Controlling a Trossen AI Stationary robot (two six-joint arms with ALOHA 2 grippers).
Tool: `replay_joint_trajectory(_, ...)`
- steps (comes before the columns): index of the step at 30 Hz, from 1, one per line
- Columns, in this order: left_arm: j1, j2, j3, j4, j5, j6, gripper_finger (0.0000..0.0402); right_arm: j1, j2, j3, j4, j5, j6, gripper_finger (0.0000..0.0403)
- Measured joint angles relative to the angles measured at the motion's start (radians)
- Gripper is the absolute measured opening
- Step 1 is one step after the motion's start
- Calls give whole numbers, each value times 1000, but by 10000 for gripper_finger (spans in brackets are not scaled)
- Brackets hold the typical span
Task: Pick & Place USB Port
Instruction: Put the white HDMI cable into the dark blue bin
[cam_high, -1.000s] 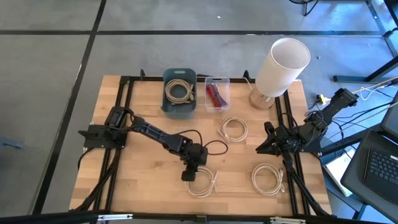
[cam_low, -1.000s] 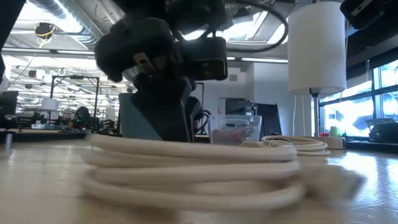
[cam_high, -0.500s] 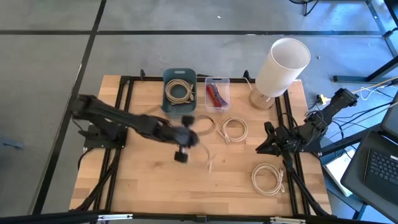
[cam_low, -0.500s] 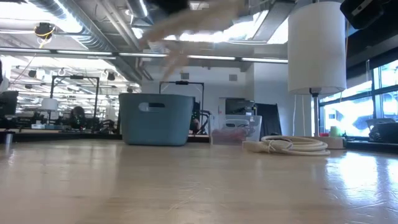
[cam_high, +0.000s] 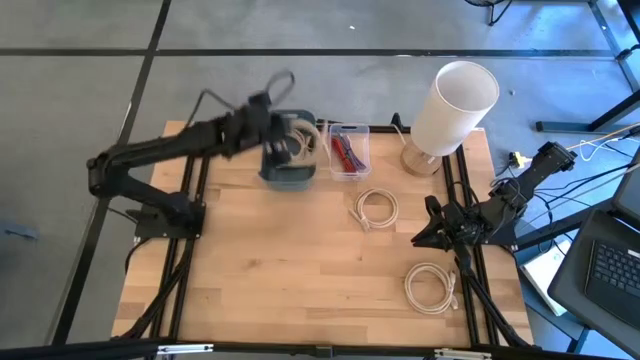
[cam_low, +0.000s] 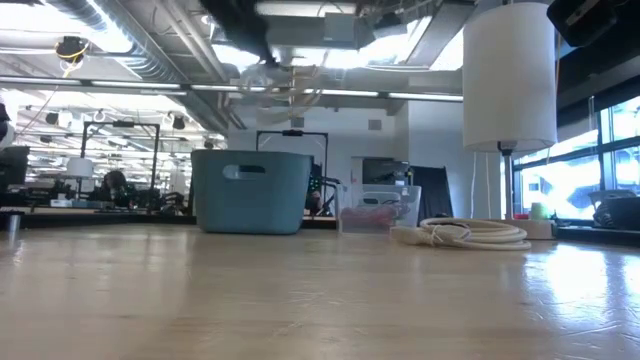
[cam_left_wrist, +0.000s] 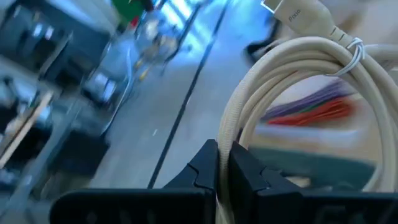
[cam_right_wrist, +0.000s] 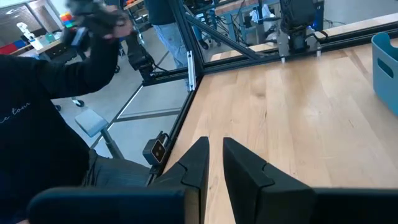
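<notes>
Since a second ago my left arm has swung from the lower middle of the table, where it was down on a coiled cable, up and across to the upper middle of the high view, and that spot on the boards is now bare. My left gripper (cam_high: 283, 141) now hangs over the blue bin (cam_high: 288, 176), blurred with motion, and in the left wrist view I see the jaws pinched tight on a strand of the white USB cable coil (cam_left_wrist: 298, 112), the loop standing out beyond the fingertips with its plug end (cam_left_wrist: 297, 14) and a thin tie around the bundle. In the low view the coil dangles above the bin near the top centre of the frame, well clear of the table. I judge the pick as done and the carry nearly finished; what remains is to let go so the coil falls inside the bin walls, on top of the coil that I believe already lies there, though the arm hides most of the bin's inside now. Next to the bin sits the clear box (cam_high: 349, 150) with red and dark bits in it, and I would not want the cable dropping there. Two more coils wait on the table, one in the centre right (cam_high: 376, 209) and one at lower right (cam_high: 432, 286). My right gripper (cam_right_wrist: 214, 160) is parked at the right edge of the table, fingers close together with a narrow gap, holding nothing. A person in dark clothing shows at the left of the right wrist view.
</notes>
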Motion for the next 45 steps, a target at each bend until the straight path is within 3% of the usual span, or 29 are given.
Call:
replay_joint_trajectory(6, 308, 51, 0, -2, 220, 15, 10, 0, 0, 0, 0, 0, 0, 51)
replay_joint_trajectory(11, 428, 148, 0, -27, 328, 49, 10, 0, 0, 0, 0, 0, 0, 51)
replay_joint_trajectory(30, 438, 514, 0, -26, 367, 127, 9, 0, 0, 0, 0, 0, 0, 51)
replay_joint_trajectory(34, 438, 564, 0, 27, 412, 105, 9, 0, 0, 0, 0, 0, 0, 51)
replay_joint_trajectory(45, 439, 585, 0, 42, 419, 72, 14, 0, 0, 0, 0, 0, 0, 51)
